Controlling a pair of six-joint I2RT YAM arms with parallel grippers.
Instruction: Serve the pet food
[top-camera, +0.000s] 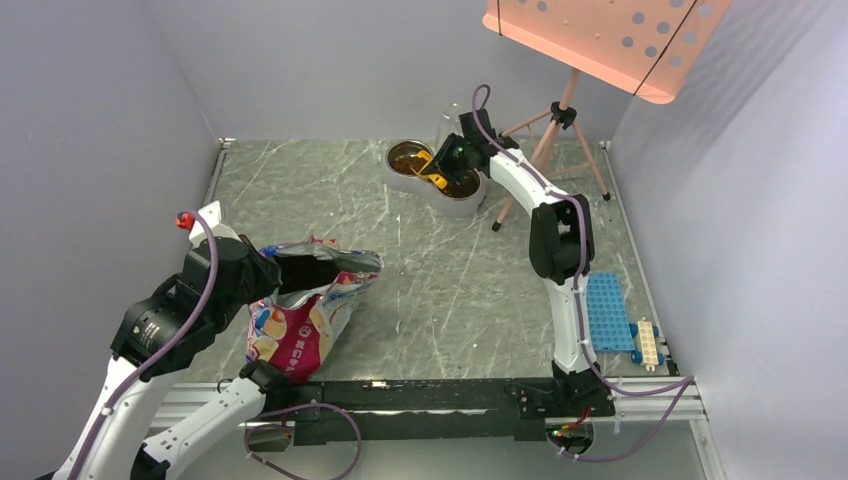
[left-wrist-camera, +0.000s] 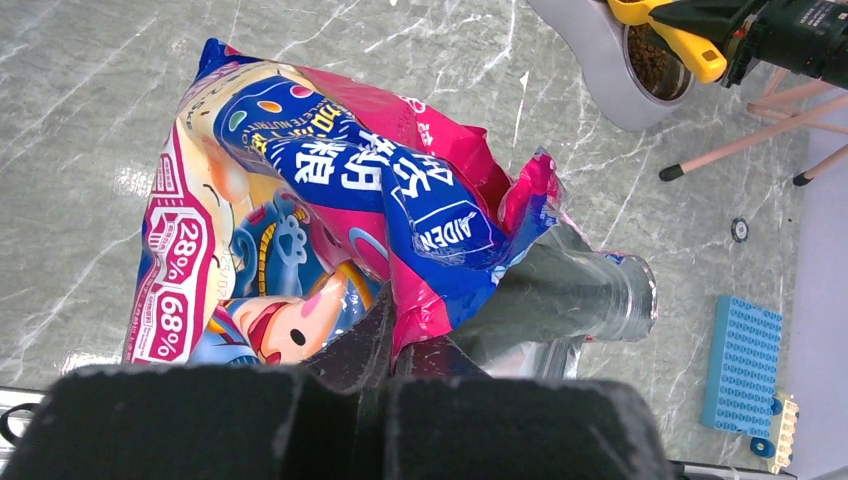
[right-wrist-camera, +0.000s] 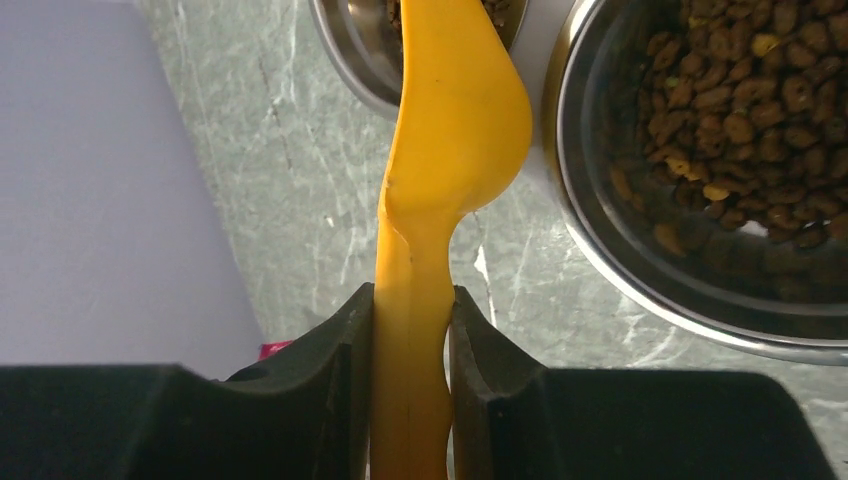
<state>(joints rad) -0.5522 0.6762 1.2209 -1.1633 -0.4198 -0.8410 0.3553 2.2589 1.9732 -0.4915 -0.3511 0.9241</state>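
Marbled grey table (top-camera: 450, 290), overhead: my left gripper (top-camera: 305, 270) is at the bag (top-camera: 300, 340), and my right gripper (top-camera: 440, 165) is over the double bowl (top-camera: 455, 207). Left wrist: jaws clamped on the bag's rim, its mouth gaping just beyond. Right wrist: jaws clamped on the yellow scoop (right-wrist-camera: 450, 130). Pet food (right-wrist-camera: 760, 110) lies in both cups, fuller to my right. The pellets look loose and light, so I judge them scoopable, not pinchable.
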